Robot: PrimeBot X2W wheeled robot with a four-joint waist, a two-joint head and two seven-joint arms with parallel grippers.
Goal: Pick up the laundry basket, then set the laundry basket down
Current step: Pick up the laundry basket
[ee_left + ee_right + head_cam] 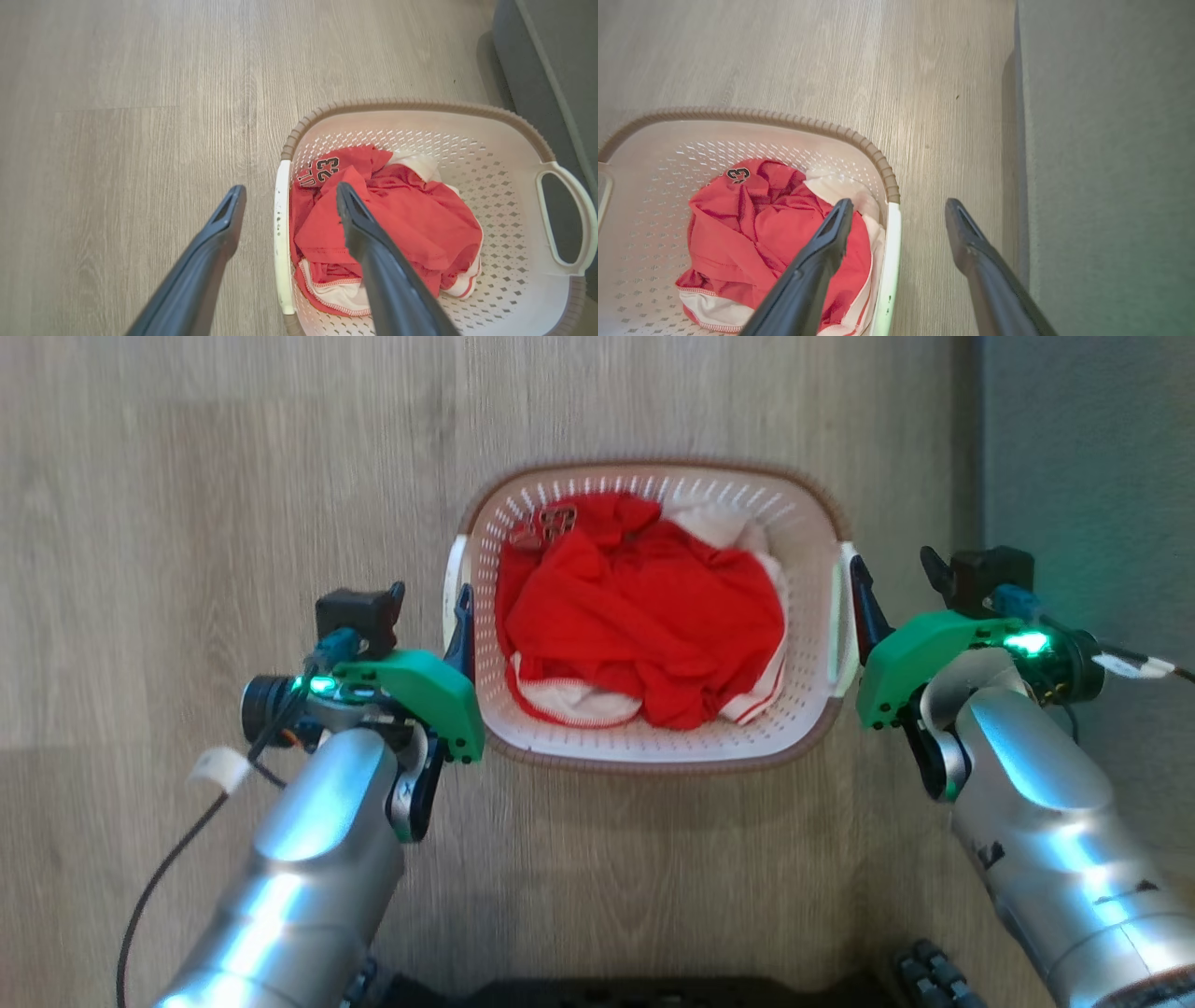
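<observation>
The laundry basket [653,739] is cream-white and perforated, with a brown woven-look rim, and sits on the wood floor in front of me. Red and white clothes [644,616] lie crumpled inside it. My left gripper [431,593] is open at the basket's left end. In the left wrist view its fingers [348,210] straddle the white left handle [282,233], one inside the basket and one outside. My right gripper [890,562] is open at the right end. It straddles the right handle [891,270] in the same way, and neither gripper is clamped on a handle.
A grey upholstered piece of furniture [1083,448] stands close along the basket's right side, just beyond my right gripper's outer finger [966,233]. Open wood floor [187,476] lies to the left and beyond the basket. My dark base [635,991] is at the bottom edge.
</observation>
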